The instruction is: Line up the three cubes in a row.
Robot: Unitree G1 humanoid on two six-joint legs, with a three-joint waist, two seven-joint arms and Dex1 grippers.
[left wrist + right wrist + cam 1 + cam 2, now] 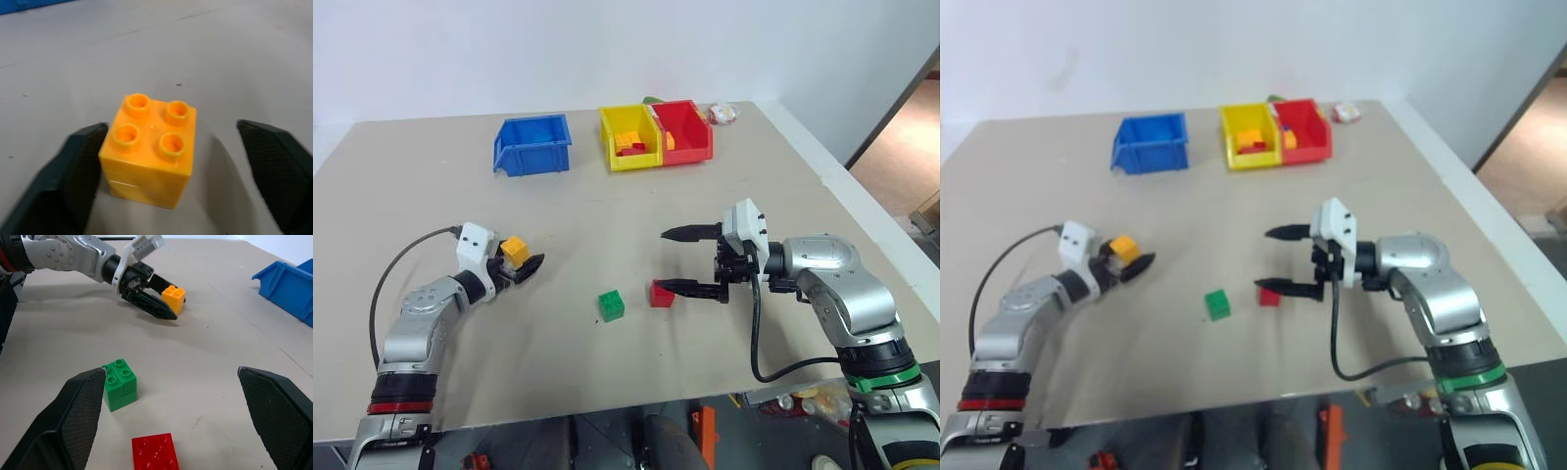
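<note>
The yellow-orange cube (515, 249) stands studs-up on the table between the fingers of my left gripper (527, 257). In the left wrist view one finger (80, 166) touches the cube (149, 152) while the other stands off it with a gap, so this gripper is open. The green cube (612, 305) sits near the table's middle, with the red cube (662, 294) just to its right. My right gripper (660, 260) is wide open and points left, its lower finger beside the red cube. The right wrist view shows the red cube (155, 451), the green cube (120, 384) and the left gripper beyond them.
A blue bin (532, 144), a yellow bin (628, 137) holding loose bricks and a red bin (683, 130) stand along the far side of the table. A small wrapped object (722, 113) lies at the back right corner. The table's edge (862, 211) runs close on the right.
</note>
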